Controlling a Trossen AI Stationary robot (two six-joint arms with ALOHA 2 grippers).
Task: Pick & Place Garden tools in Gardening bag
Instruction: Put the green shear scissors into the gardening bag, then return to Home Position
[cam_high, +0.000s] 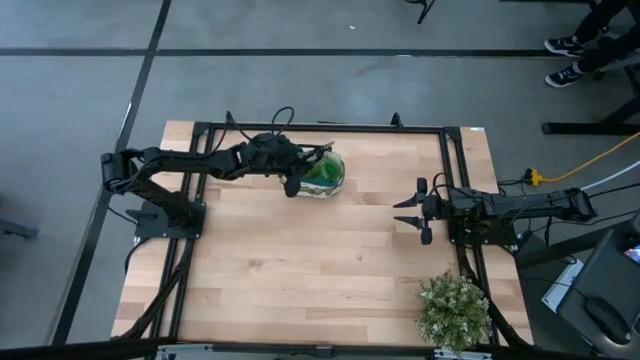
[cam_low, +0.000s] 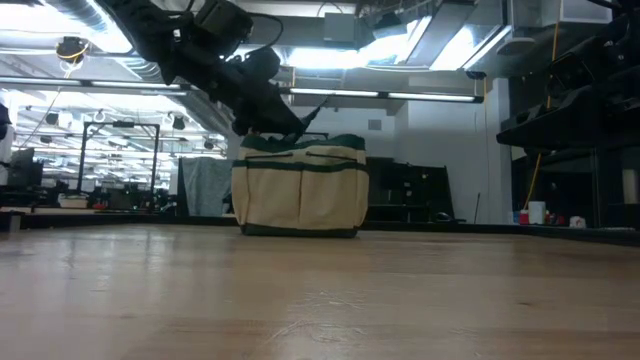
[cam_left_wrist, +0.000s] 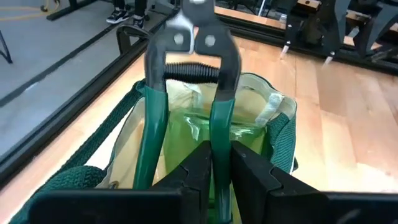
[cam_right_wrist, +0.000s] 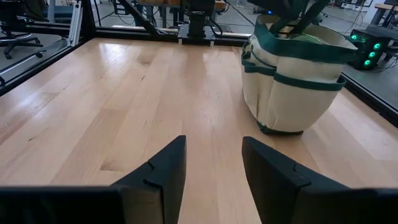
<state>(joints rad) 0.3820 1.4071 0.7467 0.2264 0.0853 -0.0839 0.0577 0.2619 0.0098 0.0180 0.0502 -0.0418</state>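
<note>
Standing near the far edge of a pale wood-plank surface (cam_high: 300, 270), the cream canvas gardening bag (cam_low: 300, 190) has dark green woven trim. Above its open mouth, the left hand (cam_left_wrist: 221, 168) is clamped on one green-coated handle of the metal pruning shears (cam_left_wrist: 186, 68). The right hand (cam_right_wrist: 211, 168) waits with fingers apart, near a bushy potted plant (cam_high: 455, 310).

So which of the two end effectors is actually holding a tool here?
The left end effector, shut on the green-handled shears above the gardening bag. The right end effector is open, empty, over bare table.
</note>
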